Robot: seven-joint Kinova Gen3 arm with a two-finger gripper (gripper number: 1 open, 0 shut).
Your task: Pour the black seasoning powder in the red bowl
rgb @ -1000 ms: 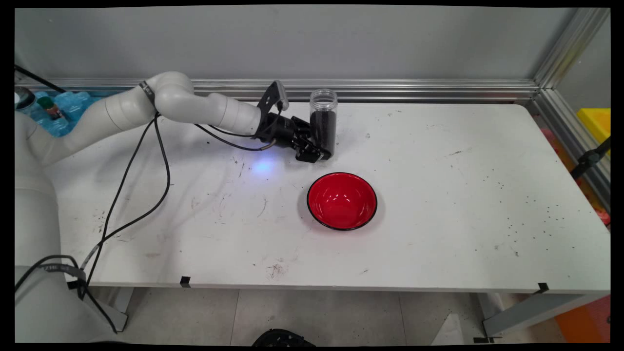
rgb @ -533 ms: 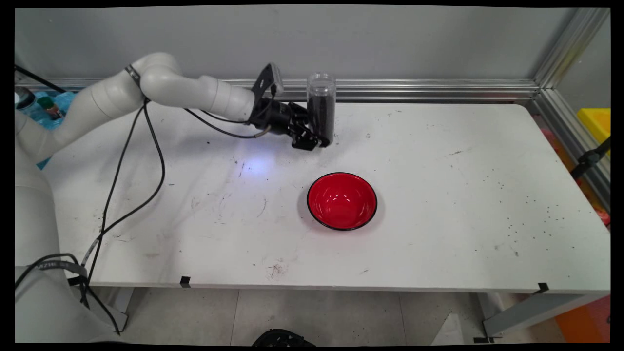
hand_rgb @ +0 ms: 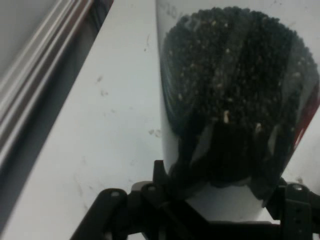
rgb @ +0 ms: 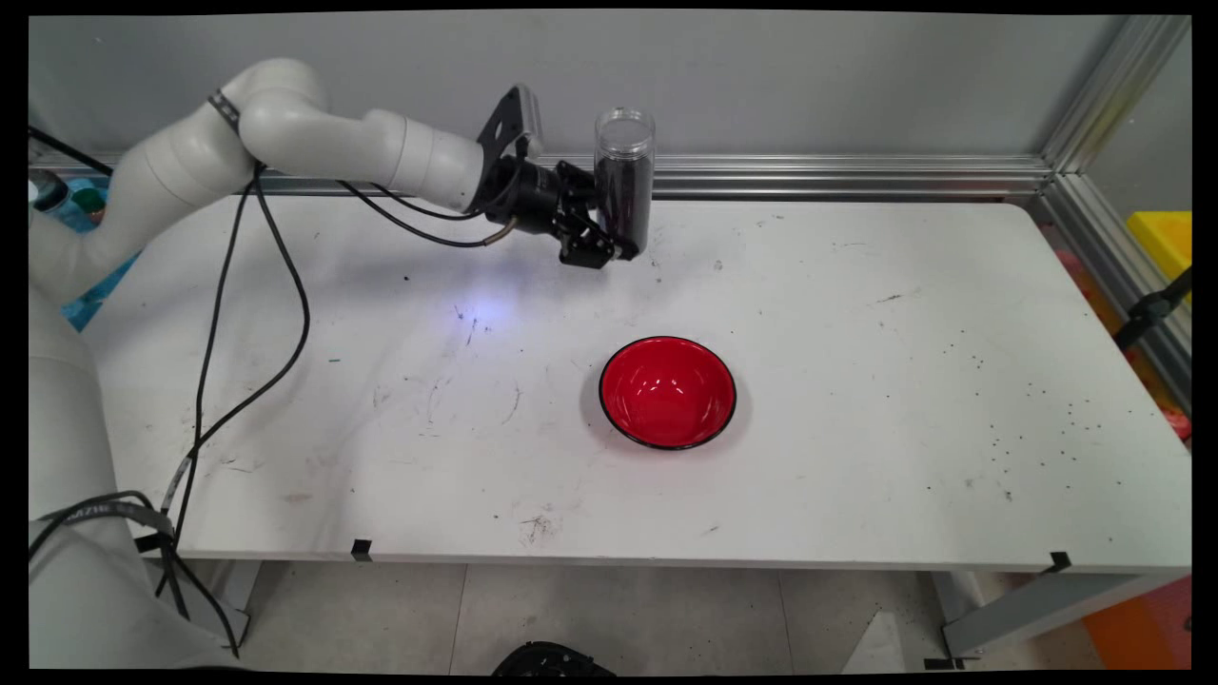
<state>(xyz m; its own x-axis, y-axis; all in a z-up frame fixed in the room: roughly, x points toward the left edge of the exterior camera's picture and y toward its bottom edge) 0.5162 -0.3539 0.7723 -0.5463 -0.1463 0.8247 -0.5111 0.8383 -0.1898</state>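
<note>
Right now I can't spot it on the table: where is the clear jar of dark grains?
In the main view the jar is upright in the gripper, off the table near its far edge, behind the red bowl.

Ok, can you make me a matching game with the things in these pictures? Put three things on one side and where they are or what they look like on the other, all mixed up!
Things:
1. clear jar
2. red bowl
3. pincer

Descriptions:
A. sits empty on the white table
B. clamped round something, lifted off the table
C. upright, nearly full of small dark grains

Pairs: 1-C, 2-A, 3-B
</note>
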